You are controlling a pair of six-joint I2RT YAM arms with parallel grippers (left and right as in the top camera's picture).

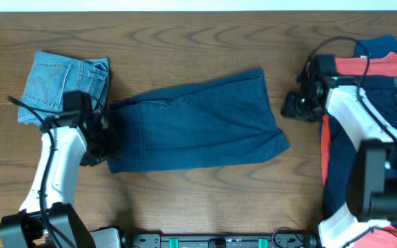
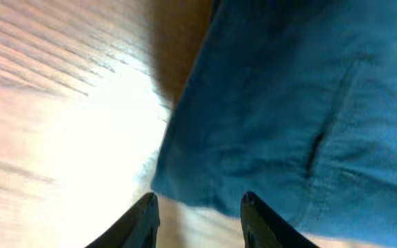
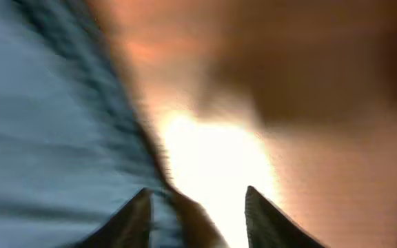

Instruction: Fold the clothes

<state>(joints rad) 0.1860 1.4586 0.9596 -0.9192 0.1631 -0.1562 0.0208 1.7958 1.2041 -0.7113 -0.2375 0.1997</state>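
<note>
The left fingers (image 2: 145, 220) and right fingers (image 3: 135, 217) are part open, holding nothing, beside either end of one dark blue denim garment (image 1: 198, 124) mid-frame on the wooden bench (image 1: 205, 41), with one folded pale-blue jeans (image 1: 54, 83) at upper left.

Brown wood-grain table (image 1: 205, 34) under me; strong glare (image 2: 95, 131) on its surface in my wrist views; pale strip (image 1: 185, 4) along far edge

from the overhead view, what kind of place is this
Likely a robot lab bench set up for laundry folding, not a home: a wood-grain table with a left arm and right arm, a dark blue garment spread mid-table, folded light jeans and a heap of red and blue clothes.
</note>
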